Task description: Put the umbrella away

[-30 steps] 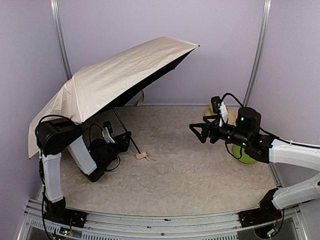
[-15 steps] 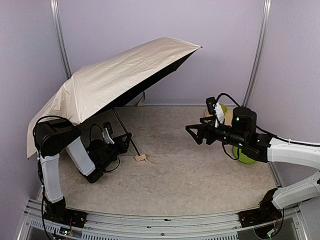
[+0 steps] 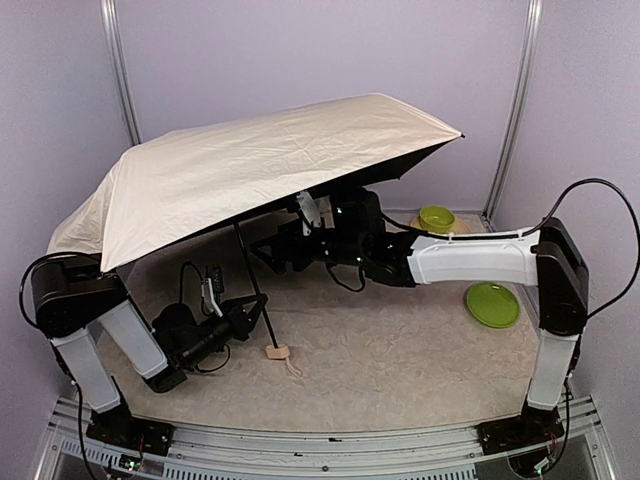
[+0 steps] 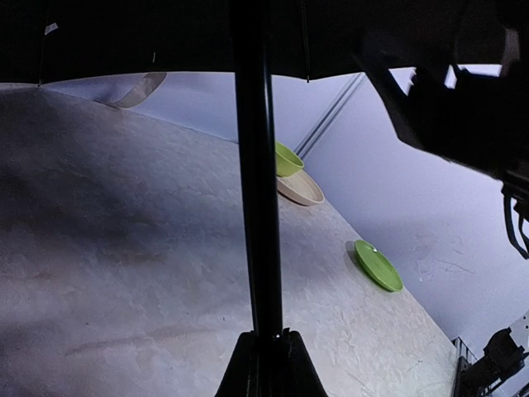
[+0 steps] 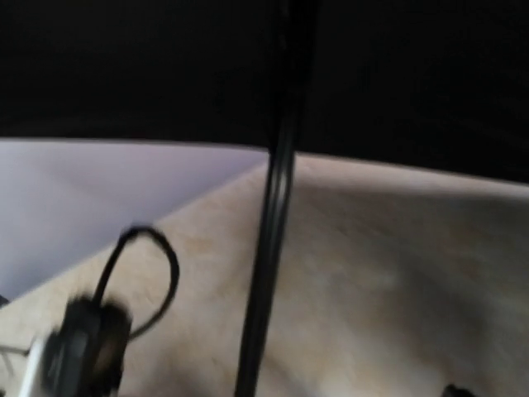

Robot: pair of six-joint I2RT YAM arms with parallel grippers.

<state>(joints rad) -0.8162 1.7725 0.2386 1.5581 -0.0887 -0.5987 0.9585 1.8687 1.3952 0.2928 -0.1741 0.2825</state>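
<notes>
Cream fabric folding umbrella [image 3: 270,165] stands fully open, its canopy spread above its thin black shaft [image 4: 256,207]; nothing collapsed yet. Left gripper [image 3: 252,310] is clamped low on the shaft, just above the small beige handle [image 3: 277,352]. Right gripper [image 3: 270,254] sits beside the upper shaft (opening not discernible). Collapsing and stowing are still to do.

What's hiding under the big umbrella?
Its black shaft, held low by the left end effector, and the right end effector beside it. The canopy covers the shaft's top and the table's back-left corner.
</notes>
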